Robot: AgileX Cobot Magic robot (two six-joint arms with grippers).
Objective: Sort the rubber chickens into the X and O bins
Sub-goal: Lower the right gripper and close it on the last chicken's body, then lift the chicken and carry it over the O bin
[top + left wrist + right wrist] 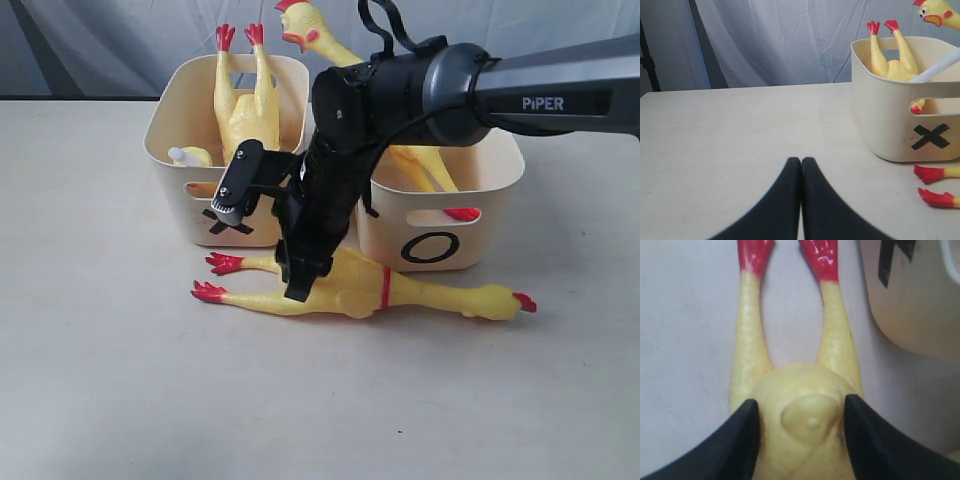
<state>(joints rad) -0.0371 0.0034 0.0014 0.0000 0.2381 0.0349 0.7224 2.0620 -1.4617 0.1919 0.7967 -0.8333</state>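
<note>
One rubber chicken lies on the table in front of both bins, head to the right and red feet to the left. My right gripper reaches down across the middle and is closing on its body near the legs; in the right wrist view both fingers are at the sides of that rubber chicken, with the gripper astride it. The X bin holds a chicken feet up, beside a white squeaker tube. The O bin holds another chicken, head up. My left gripper is shut and holds nothing, left of the X bin.
The right arm spans the O bin from the right edge. A grey curtain hangs behind the table. The table chicken's red feet show beside the X bin in the left wrist view. The X bin's wall stands close to my right gripper.
</note>
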